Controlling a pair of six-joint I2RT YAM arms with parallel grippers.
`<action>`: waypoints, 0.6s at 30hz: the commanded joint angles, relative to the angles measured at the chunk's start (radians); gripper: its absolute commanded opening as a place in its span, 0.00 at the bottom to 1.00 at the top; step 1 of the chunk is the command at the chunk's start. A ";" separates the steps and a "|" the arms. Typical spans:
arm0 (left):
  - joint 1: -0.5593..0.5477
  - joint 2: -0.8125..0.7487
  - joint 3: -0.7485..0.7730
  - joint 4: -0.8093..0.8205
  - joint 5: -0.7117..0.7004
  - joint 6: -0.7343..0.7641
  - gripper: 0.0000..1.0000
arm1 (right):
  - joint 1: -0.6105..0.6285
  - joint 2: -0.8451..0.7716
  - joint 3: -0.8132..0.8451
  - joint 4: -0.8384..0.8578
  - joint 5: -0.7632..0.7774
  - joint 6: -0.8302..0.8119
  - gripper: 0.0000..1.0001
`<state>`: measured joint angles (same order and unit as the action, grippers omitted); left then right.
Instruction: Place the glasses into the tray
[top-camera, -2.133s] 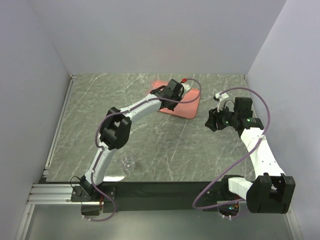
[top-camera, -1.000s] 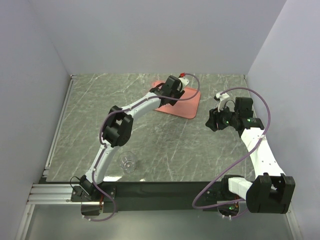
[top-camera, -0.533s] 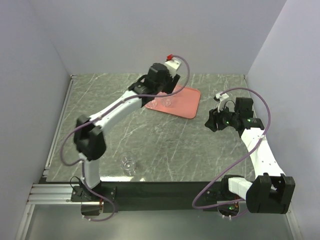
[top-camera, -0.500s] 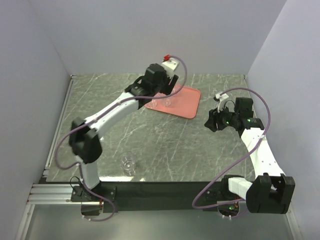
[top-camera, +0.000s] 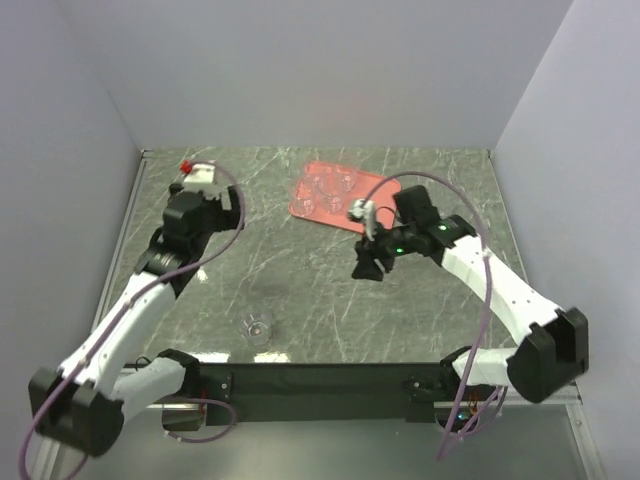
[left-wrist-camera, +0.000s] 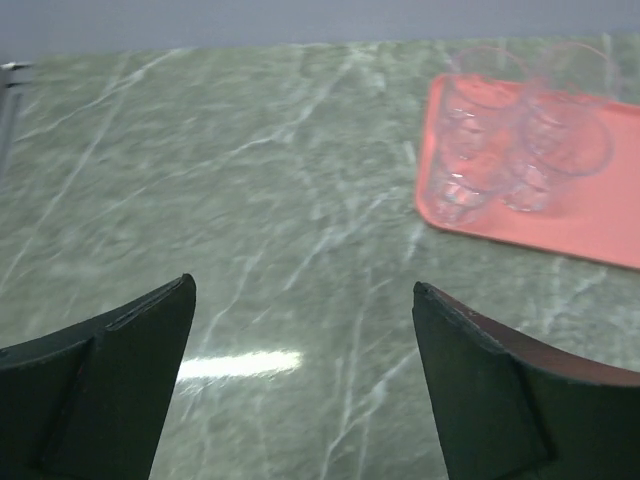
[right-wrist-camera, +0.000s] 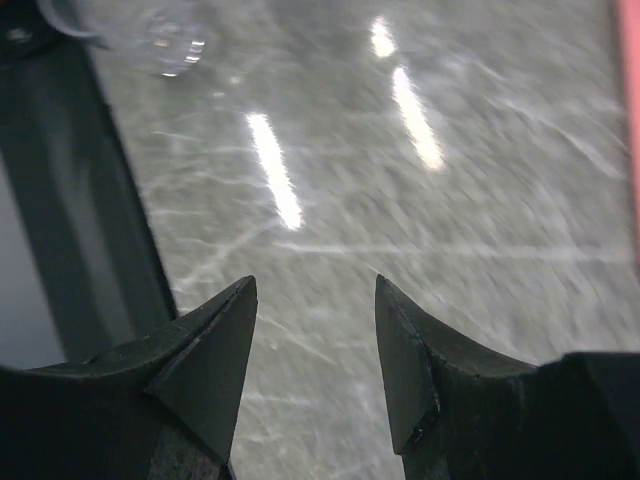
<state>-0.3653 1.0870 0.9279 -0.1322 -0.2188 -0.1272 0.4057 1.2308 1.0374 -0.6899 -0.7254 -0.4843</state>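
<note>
The salmon-pink tray (top-camera: 372, 186) lies at the back middle of the table with several clear glasses (top-camera: 328, 190) standing in it. In the left wrist view the tray (left-wrist-camera: 600, 235) and those glasses (left-wrist-camera: 520, 150) sit at the upper right. One more glass (top-camera: 258, 327) stands alone near the front edge, also seen as a glass (right-wrist-camera: 165, 35) at the top left of the right wrist view. My left gripper (top-camera: 225, 212) (left-wrist-camera: 302, 285) is open and empty, well left of the tray. My right gripper (top-camera: 366, 268) (right-wrist-camera: 315, 282) hangs open and empty over mid-table, in front of the tray.
Grey walls close in the table on the left, back and right. A black rail (top-camera: 320, 378) runs along the front edge, just in front of the lone glass. A metal strip (top-camera: 128, 230) borders the left side.
My left arm has pulled back from the tray to the left and its jaws have opened wide. My right arm has swung from the right side in toward the table's middle.
</note>
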 joint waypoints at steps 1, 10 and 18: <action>0.043 -0.168 -0.108 0.077 -0.063 -0.040 0.97 | 0.122 0.111 0.114 -0.048 -0.017 0.025 0.58; 0.075 -0.302 -0.222 0.074 -0.296 -0.054 0.99 | 0.438 0.447 0.406 0.020 0.111 0.298 0.59; 0.097 -0.312 -0.212 0.056 -0.513 -0.138 0.99 | 0.643 0.688 0.642 -0.011 0.322 0.467 0.61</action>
<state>-0.2745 0.7929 0.7078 -0.1093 -0.5983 -0.2153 1.0004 1.8809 1.5951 -0.6937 -0.5148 -0.1184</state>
